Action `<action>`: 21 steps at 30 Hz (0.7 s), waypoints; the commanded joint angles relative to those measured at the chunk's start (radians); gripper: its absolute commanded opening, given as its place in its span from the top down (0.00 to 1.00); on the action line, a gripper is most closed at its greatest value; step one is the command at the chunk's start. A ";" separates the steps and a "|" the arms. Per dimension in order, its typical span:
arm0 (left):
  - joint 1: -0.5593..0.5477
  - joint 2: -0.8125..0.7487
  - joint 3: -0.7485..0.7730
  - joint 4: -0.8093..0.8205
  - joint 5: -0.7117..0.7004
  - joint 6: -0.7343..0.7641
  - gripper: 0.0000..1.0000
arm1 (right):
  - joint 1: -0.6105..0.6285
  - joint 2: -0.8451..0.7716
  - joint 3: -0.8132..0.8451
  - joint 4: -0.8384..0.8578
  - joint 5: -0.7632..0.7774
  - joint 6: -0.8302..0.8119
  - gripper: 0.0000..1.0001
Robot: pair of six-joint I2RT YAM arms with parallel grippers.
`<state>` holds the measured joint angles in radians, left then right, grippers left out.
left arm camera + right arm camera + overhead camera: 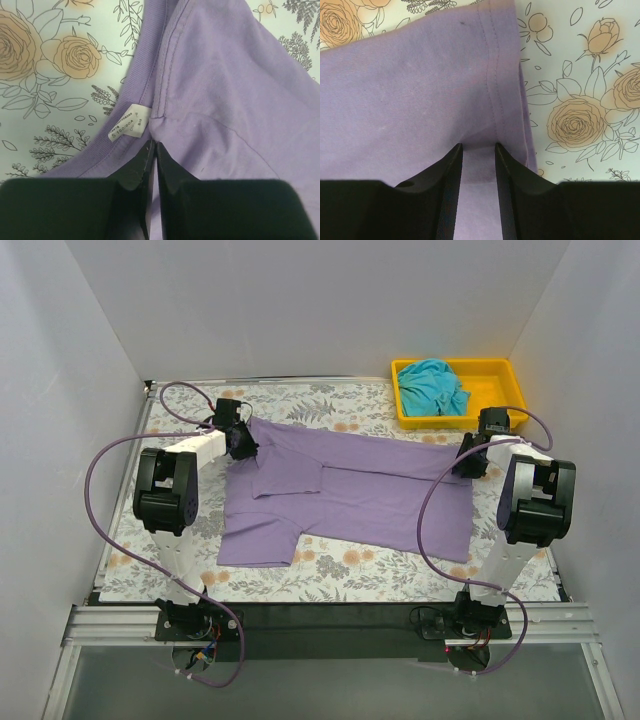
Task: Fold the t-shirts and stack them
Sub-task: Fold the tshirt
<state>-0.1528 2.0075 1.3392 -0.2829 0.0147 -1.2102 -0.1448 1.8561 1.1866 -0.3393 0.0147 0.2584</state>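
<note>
Lavender shirt (350, 495) under both grippers

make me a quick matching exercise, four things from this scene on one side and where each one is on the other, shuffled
Things:
1. purple t-shirt
2. teal t-shirt
3. left gripper
4. right gripper

Places:
A. at the purple shirt's hem edge
B. bunched in the yellow tray
C. at the purple shirt's collar, beside the label
D. spread on the floral table

Pairs: 1-D, 2-B, 3-C, 4-A

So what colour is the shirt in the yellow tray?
Teal t-shirt, lying in the yellow tray; clearest in the top view.
</note>
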 commanded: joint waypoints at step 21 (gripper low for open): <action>-0.004 0.008 0.097 -0.019 -0.124 0.159 0.96 | -0.006 0.003 -0.005 0.014 -0.001 -0.028 0.66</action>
<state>-0.1539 2.0090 1.4052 -0.2924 -0.0738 -1.0782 -0.1448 1.8561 1.1828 -0.3344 0.0132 0.2523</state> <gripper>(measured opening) 0.023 0.340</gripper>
